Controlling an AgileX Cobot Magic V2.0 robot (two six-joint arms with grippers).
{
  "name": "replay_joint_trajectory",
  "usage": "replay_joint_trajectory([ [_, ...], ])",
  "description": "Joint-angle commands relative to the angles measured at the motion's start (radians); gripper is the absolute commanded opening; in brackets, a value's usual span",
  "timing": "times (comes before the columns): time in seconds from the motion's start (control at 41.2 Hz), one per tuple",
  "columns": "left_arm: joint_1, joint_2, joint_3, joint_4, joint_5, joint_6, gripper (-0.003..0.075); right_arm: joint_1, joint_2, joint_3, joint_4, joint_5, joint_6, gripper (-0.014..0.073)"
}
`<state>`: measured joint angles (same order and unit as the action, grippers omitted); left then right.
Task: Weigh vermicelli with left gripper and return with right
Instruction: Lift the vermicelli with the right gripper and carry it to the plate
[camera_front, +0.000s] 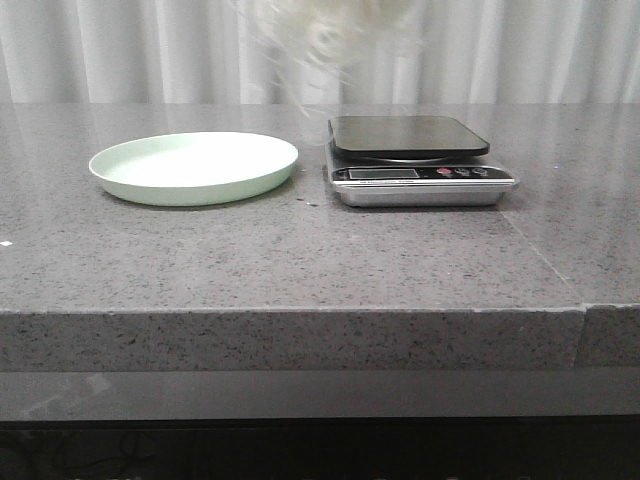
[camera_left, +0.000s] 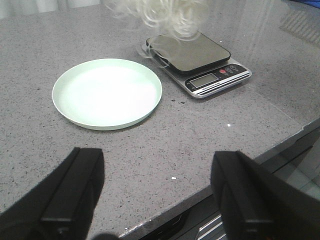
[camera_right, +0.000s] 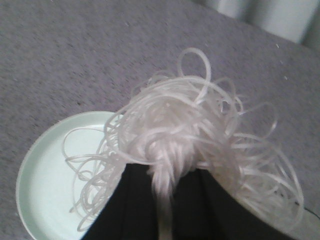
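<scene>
1. The vermicelli (camera_front: 335, 30) is up in the air, a blurry white tangle at the top of the front view, hanging above the gap between the plate (camera_front: 120, 175) and the scale (camera_front: 418, 172). It isn't touching either one.
2. The right pincer (camera_right: 162, 200) has it. In the right wrist view, the strands bunch into a tight knot right where the dark fingers close in, and loose loops fan out all around.
3. From that same view, the pale green plate sits below the noodle clump, with nothing on it as far as I can see.
4. The left pincer (camera_left: 155, 200) hangs wide open over the near edge of the desk (camera_front: 300, 260) with nothing between its fingers. Both black fingers (camera_left: 75, 185) sit well apart.
5. The scale's black platform is bare, and the display is too small to read.
6. Plate and scale sit side by side on the grey speckled desk, plate on the left, scale on the right, near each other but not touching.
7. There are a few tiny crumbs on the desk between them.
</scene>
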<state>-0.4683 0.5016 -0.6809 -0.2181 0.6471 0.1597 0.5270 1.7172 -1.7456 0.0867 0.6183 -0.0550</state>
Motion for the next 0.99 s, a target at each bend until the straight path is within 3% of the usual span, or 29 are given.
replay_joint_trajectory([
  [0.0,-0.003,0.004,-0.027,-0.013,-0.062,-0.001,0.0512,0.049,-0.057,-0.043,-0.002,-0.169,-0.01,0.016],
  [0.218,-0.003,0.004,-0.027,-0.013,-0.062,-0.001,0.0512,0.126,0.02,-0.044,-0.002,-0.313,-0.01,0.016],
  [0.437,-0.003,0.004,-0.027,-0.013,-0.06,-0.001,0.0512,0.158,0.145,-0.044,-0.002,-0.317,-0.009,0.0164],
  [0.703,-0.003,0.004,-0.027,-0.013,-0.06,-0.001,0.0512,0.155,0.192,-0.046,-0.002,-0.24,-0.009,0.0484],
  [0.97,-0.003,0.004,-0.027,-0.013,-0.062,-0.001,0.0512,0.104,0.042,-0.059,-0.002,0.03,-0.004,0.0493],
])
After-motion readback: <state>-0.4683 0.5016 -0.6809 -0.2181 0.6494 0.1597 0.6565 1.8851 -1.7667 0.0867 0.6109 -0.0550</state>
